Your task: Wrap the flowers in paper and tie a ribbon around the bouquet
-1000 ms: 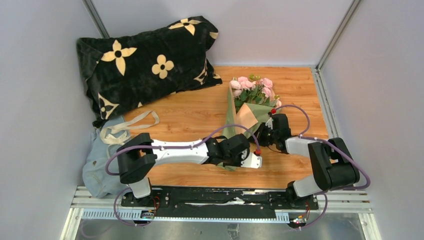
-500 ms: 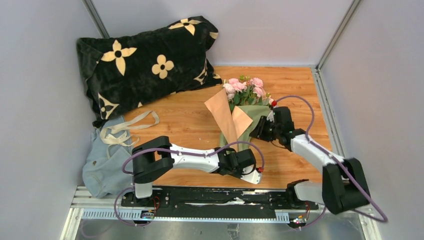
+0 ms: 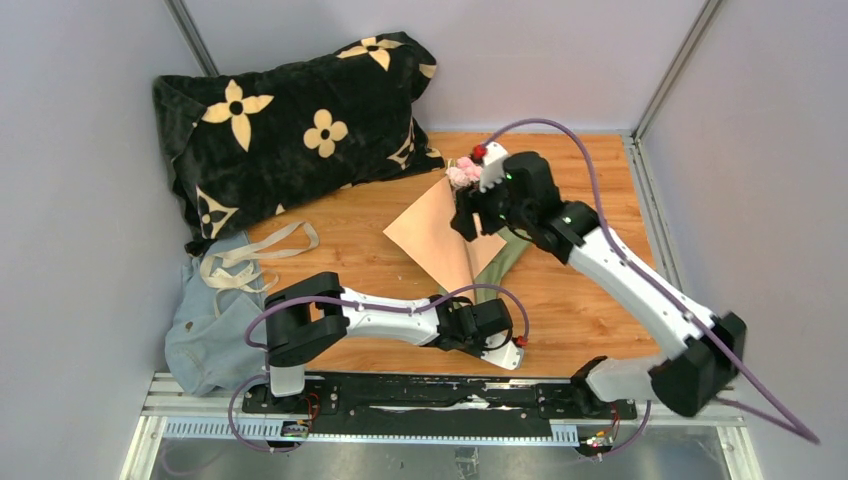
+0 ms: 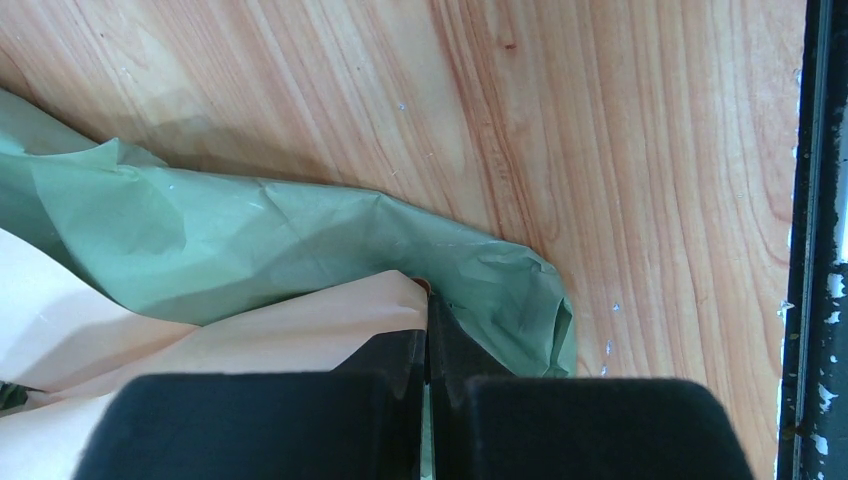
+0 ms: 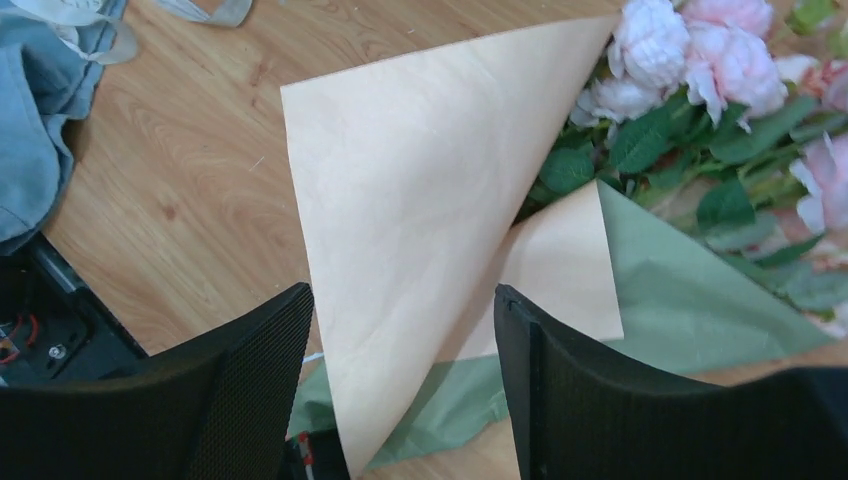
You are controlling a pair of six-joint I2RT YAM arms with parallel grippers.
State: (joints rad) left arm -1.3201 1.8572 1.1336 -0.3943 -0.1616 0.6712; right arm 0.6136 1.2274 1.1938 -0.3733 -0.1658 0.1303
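Observation:
The bouquet lies in the middle of the wooden table, its pink flowers [image 3: 462, 172] [image 5: 690, 55] at the far end, half hidden by my right arm. The tan paper [image 3: 430, 235] [image 5: 420, 190] stands folded open to the left over the olive-green paper [image 3: 506, 262] [image 5: 700, 300]. My left gripper [image 3: 497, 337] [image 4: 431, 322] is shut on the paper's narrow near end, where tan [image 4: 250, 335] and green [image 4: 300, 245] sheets meet. My right gripper [image 3: 470, 215] [image 5: 402, 300] hovers open above the tan sheet and holds nothing. The cream ribbon [image 3: 262, 248] lies at the left.
A black pillow [image 3: 290, 110] with tan flower prints leans in the far left corner. A pale blue-grey cloth [image 3: 205, 330] [image 5: 35, 130] lies at the near left under the ribbon. Grey walls close both sides; a metal rail [image 3: 400, 402] runs along the near edge.
My right gripper has opened, let go of the wrapping and risen toward the far side. The tan sheet has swung open to the left. The left gripper stays shut on the paper's end.

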